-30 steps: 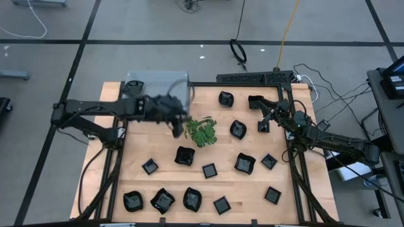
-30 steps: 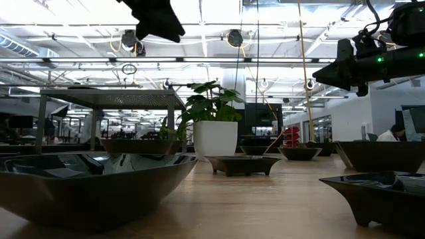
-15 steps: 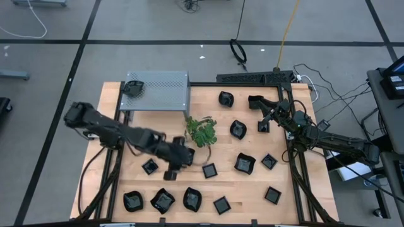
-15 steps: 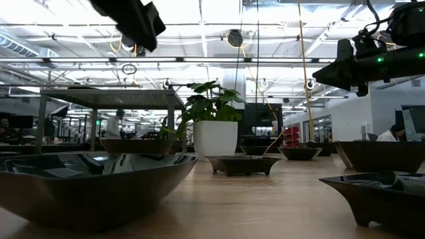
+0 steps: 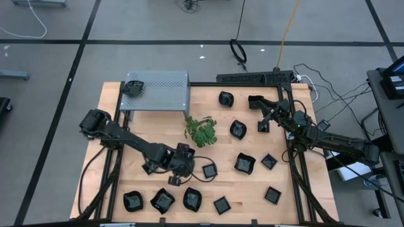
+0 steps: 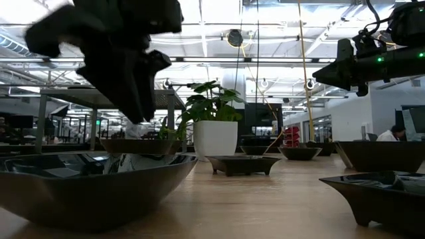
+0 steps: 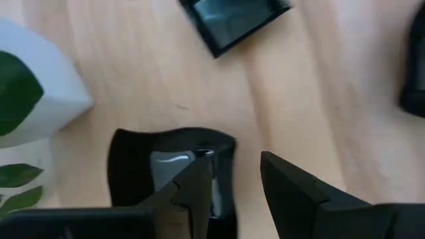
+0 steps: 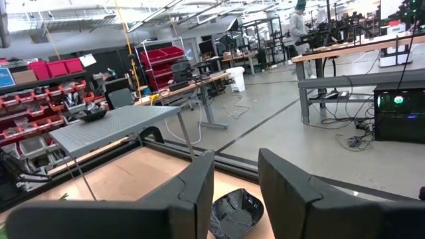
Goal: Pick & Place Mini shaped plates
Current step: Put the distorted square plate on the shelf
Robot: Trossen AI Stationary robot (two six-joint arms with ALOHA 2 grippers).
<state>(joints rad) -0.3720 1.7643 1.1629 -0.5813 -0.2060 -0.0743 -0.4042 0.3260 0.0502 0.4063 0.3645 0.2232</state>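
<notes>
The left end effector hung low over the middle of the pale wooden desk, just beside the leafy green plant sprig in its white pot. Its two dark fingers stood apart and gripped nothing. In the left wrist view, a glossy black mini plate with rounded corners lay flat on the wood directly below, one finger over the dish's hollow and the other outside its rim. A second square black dish lay well apart from it.

The step in hand appeared to be the descent onto this plate. To do it well, the fingers should straddle one wall of the dish, one inside and one outside, and go down until nearly at the wood before closing. The glaze looked slippery, so a firm pinch low on the wall would likely hold better than one at the lip. The white pot stood near, so the arm should lift straight up rather than swing sideways.

One black dish sat on the grey perforated metal box at the desk's far-left corner. The right end effector waited above the far-right part of the desk, fingers apart and empty.
</notes>
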